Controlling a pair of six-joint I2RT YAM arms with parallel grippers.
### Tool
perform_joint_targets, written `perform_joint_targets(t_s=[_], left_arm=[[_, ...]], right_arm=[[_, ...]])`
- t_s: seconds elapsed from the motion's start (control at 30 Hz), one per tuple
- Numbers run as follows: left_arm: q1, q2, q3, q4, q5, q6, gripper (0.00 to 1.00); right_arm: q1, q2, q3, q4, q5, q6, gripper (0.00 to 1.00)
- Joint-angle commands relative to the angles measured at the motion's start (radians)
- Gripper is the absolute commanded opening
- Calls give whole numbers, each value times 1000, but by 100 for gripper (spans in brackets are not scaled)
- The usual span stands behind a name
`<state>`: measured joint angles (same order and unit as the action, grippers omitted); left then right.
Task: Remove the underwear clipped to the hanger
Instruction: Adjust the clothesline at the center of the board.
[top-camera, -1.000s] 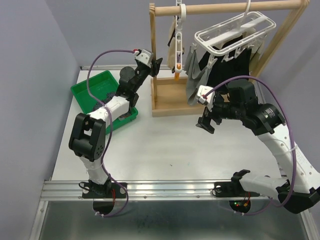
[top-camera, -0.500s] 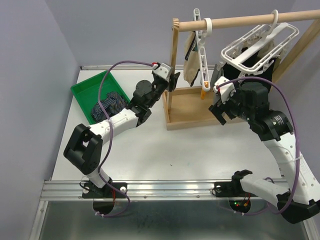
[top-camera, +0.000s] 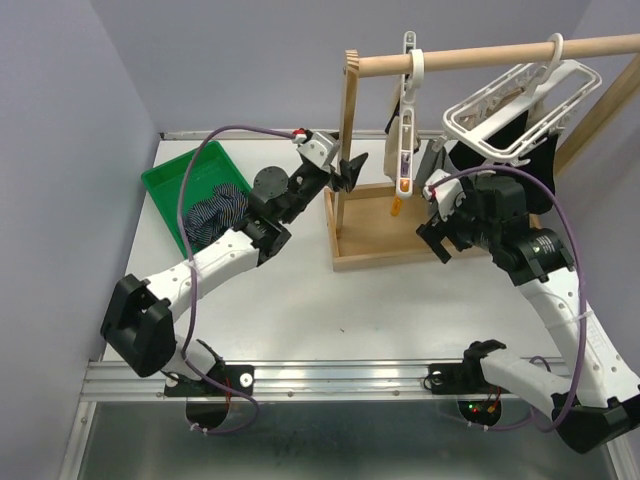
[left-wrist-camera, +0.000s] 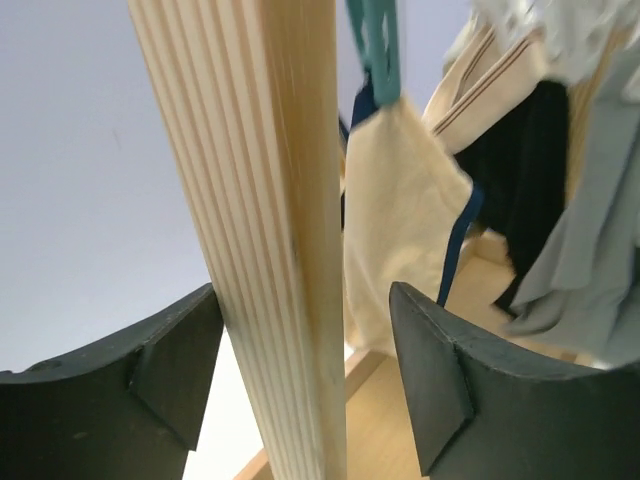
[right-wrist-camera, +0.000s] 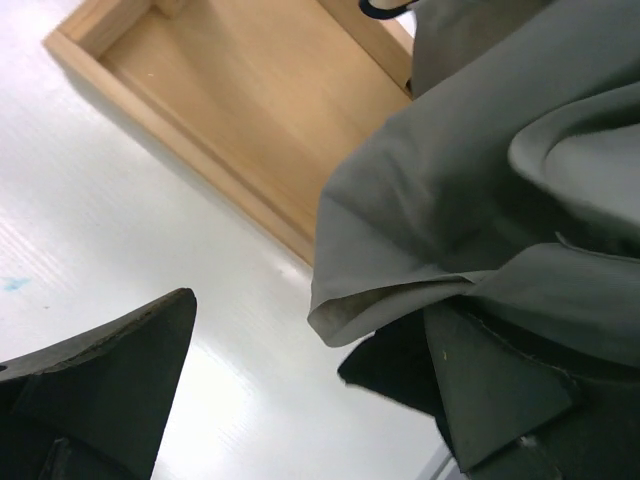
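White tabletop (top-camera: 330, 310), lilac walls, wooden rack (top-camera: 480, 55) at the far side. Task partly done, my read: one navy striped underwear (top-camera: 215, 212) lies in the green tray (top-camera: 165, 185) on the left, off the hanger. Rest not removed yet. A tan pair (left-wrist-camera: 400, 220) hangs from a teal clip (left-wrist-camera: 375, 50), and a black pair (left-wrist-camera: 525, 160) and a grey pair (right-wrist-camera: 480, 180) hang beyond it under the white clip hanger (top-camera: 505, 100) on the rod. Can't tell exactly how many pieces remain, since they overlap. My left gripper (top-camera: 348, 172) is released, jaws spread wide with the rack's upright post (left-wrist-camera: 270, 200) standing between the fingers (left-wrist-camera: 170, 350); whether they touch the wood I can't tell. It holds no cloth, and the tan pair is just past the post. My right gripper (top-camera: 430, 228) is up under the clip hanger, also released, jaws well apart. The grey pair's hem droops just above one finger (right-wrist-camera: 500, 390), maybe brushing it, not pinched. Rack base and table show below. So, at least three pieces left, nothing in either grip. Next call: close the right on the grey hem and pull down off its clip. Risk is dragging the whole hanger along the rod.
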<state>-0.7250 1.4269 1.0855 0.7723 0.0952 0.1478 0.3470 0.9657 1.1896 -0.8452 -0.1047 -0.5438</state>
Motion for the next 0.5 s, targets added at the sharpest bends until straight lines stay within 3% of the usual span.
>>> perform_joint_targets(t_s=[0.0, 0.17, 0.47], left_arm=[[-11, -77, 82, 16, 43, 16, 81], [-11, -134, 80, -25, 61, 21, 86], [-11, -302, 22, -223, 179, 41, 88]], right_arm=[[-6, 2, -4, 0, -229, -70, 100], [-6, 18, 34, -173, -398, -218, 100], [-5, -24, -91, -249, -273, -274, 100]])
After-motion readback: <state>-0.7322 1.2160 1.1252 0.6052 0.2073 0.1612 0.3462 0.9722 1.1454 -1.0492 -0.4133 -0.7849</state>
